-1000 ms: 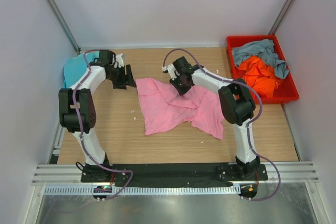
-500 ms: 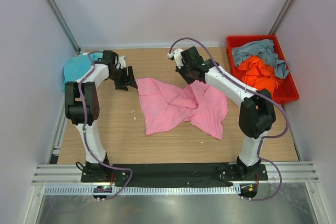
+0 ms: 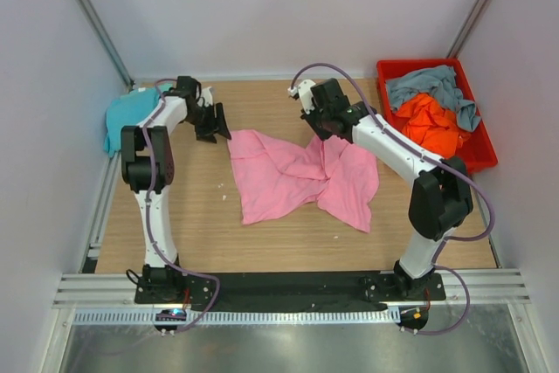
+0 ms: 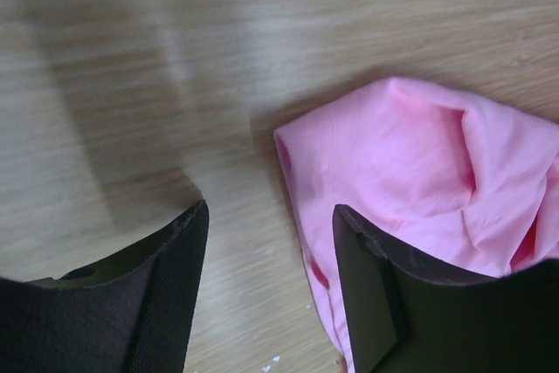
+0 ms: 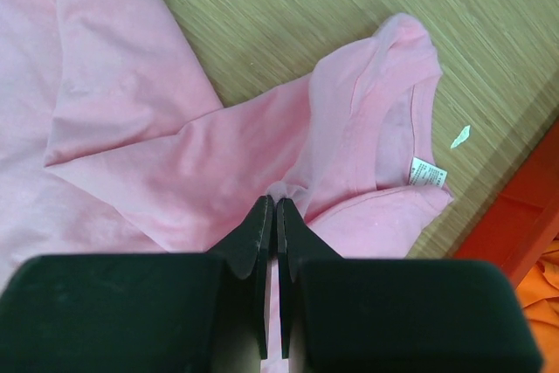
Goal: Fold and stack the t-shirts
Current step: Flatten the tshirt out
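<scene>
Presently a thin fold of the crumpled pink cloth t-shirt (image 3: 297,176), lying on the wooden table (image 3: 196,216), is pinched by the closed right gripper (image 5: 276,216); nothing is held by the part-open left gripper (image 4: 266,286). So shallow a pinch could be lost on lifting.

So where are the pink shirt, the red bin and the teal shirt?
pink shirt (image 3: 279,183), top view, middle of the cloth.
red bin (image 3: 482,161), top view, near rim.
teal shirt (image 3: 123,114), top view, its middle.

pink t-shirt (image 3: 297,176): soft matt cloth, creased. desk (image 3: 175,216): smooth matt wood grain. bin (image 3: 467,165): smooth glossy red plastic.
</scene>
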`<state>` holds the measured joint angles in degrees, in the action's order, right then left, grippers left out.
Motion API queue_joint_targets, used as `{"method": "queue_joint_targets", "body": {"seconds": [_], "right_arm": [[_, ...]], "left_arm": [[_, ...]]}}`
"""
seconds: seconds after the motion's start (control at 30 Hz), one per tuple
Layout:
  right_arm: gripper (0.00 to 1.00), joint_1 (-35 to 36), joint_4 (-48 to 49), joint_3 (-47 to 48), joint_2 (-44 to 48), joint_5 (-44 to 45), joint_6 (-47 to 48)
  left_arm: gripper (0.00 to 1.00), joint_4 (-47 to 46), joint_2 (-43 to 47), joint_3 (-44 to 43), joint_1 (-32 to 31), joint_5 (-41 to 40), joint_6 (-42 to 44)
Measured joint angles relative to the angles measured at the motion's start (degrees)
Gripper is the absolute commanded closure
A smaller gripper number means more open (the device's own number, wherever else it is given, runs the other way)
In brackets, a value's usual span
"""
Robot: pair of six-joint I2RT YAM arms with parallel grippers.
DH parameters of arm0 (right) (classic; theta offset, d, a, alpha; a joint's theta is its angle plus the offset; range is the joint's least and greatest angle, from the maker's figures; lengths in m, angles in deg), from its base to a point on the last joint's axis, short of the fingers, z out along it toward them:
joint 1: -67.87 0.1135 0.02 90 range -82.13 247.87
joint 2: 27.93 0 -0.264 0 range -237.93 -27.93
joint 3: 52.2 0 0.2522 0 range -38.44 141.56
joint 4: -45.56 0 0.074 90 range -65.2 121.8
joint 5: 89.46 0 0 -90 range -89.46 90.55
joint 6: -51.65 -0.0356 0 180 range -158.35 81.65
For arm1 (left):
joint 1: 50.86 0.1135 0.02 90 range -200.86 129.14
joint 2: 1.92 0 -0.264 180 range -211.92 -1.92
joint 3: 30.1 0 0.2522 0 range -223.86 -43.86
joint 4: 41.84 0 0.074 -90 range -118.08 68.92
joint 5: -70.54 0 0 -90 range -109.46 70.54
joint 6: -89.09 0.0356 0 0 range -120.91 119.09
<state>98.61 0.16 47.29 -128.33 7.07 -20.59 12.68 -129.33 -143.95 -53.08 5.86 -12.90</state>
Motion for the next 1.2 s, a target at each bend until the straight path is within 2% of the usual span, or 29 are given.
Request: {"method": "queue_joint_targets", "body": {"seconds": [0.07, 0.13, 0.27, 0.33, 0.5, 0.77, 0.97, 1.2], "right_arm": [[0.94, -0.3, 0.2, -0.1, 0.0, -0.2, -0.1], [0.94, -0.5, 0.3, -0.3, 0.0, -0.3, -0.1], [0.94, -1.1, 0.5, -0.9, 0.0, -0.5, -0.1], [0.94, -1.4, 0.6, -1.4, 0.0, -0.7, -0.2], [0.94, -2.0, 0.6, -2.3, 0.0, -1.2, -0.3], [0.97, -3.1, 1.2, -2.9, 0.9, -0.9, -0.3], [0.99, -4.5, 1.7, -3.6, 7.3, 1.4, 0.3], [0.99, -5.1, 3.8, -3.6, 18.1, 3.0, 0.6]], "left_arm": [[0.43, 0.8, -2.1, -3.1, 0.0, 0.5, 0.0], [0.5, 2.1, -4.6, -7.3, -0.1, 0.8, 0.2], [0.56, 3.8, -8.4, -12.9, -0.3, 1.8, 0.6], [0.65, 4.4, -9.4, -14.3, -0.5, 2.1, 0.6], [0.99, 5.0, -10.6, -15.2, -0.9, 3.2, 1.3], [1.0, 6.6, -7.6, -12.0, -1.1, 3.6, 3.3], [1.0, 9.0, 5.8, -9.6, -1.2, 5.5, 5.0], [1.0, 11.0, 20.5, -17.0, -1.6, 8.2, 6.4]]}}
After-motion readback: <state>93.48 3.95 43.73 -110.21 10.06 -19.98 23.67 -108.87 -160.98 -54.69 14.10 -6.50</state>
